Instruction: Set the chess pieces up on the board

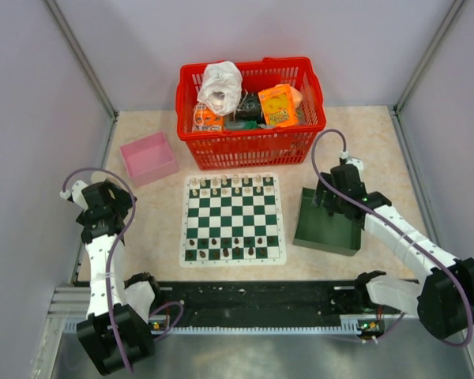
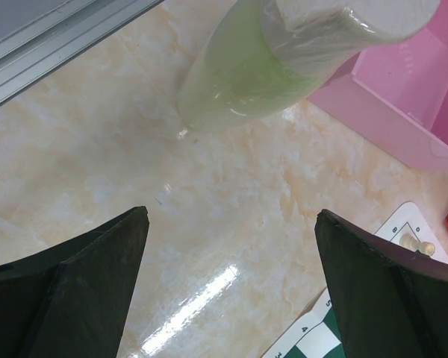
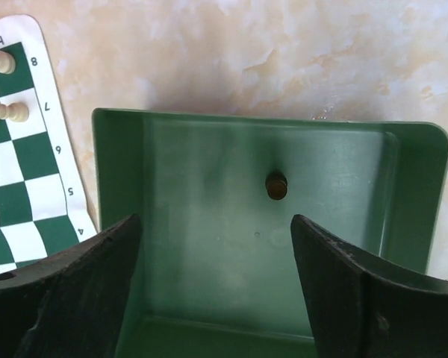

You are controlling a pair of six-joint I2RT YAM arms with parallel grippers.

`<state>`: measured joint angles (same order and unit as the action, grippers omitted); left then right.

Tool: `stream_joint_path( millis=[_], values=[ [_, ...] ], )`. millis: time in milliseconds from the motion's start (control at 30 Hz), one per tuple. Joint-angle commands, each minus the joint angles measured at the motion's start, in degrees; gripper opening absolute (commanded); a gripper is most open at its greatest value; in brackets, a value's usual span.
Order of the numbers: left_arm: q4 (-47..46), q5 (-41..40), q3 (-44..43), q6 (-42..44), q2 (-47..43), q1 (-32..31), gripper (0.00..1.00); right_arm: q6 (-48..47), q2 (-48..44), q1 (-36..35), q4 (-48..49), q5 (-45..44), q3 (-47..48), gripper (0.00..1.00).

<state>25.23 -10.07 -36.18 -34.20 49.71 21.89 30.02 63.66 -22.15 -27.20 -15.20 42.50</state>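
The green and white board point(image 1: 232, 219) lies mid-table, with cream chessmen in its far rows and several dark chess pieces point(image 1: 231, 244) in its near rows. One dark brown piece point(image 3: 276, 186) stands in the dark green tray point(image 3: 119, 164), which shows right of the board in the top view point(image 1: 320, 233). My right gripper point(image 3: 216, 239) is open above the tray, the piece just beyond its fingertips. My left gripper point(image 2: 231, 224) is open and empty over bare table left of the board; it shows at the far left in the top view point(image 1: 103, 207). The board's corner point(image 2: 403, 231) shows there.
A red basket point(image 1: 250, 142) of assorted items stands behind the board. A pink box point(image 1: 148, 158) sits at the back left, also in the left wrist view point(image 2: 403, 97). A pale green cylinder point(image 2: 239, 82) stands beside it. Grey walls enclose the table.
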Motion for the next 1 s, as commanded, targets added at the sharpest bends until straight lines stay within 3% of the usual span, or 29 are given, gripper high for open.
stream_joint_path(
  millis=[0,233,500,633,700,933,967],
  values=[
    [-2.29,0.22,-0.65,0.01,-0.85,0.35,0.99,-0.57,2.43,3.51,4.17,5.18,-0.40,0.76],
    [-3.09,0.49,-0.99,0.27,1.35,0.35,0.99,-1.63,8.67,3.96,4.35,4.84,0.39,0.61],
    [-3.52,-0.83,-0.20,0.88,1.35,0.35,0.99,-2.42,8.06,3.96,3.73,-4.30,0.13,0.56],
    [-3.70,-0.66,-0.11,0.97,2.14,0.35,0.99,-1.90,6.22,4.92,4.52,-4.14,-0.40,0.55],
    [-4.05,-0.57,0.15,0.88,2.40,0.35,0.99,-1.81,5.52,4.84,4.96,-3.70,-0.40,0.60],
    [-4.75,-0.39,0.67,0.97,2.93,0.35,0.99,1.79,3.05,4.84,4.18,-8.87,0.13,0.99],
    [-4.84,-0.31,0.76,0.97,3.02,0.26,0.99,2.06,2.88,4.84,4.09,-9.32,0.13,0.99]
  ],
)
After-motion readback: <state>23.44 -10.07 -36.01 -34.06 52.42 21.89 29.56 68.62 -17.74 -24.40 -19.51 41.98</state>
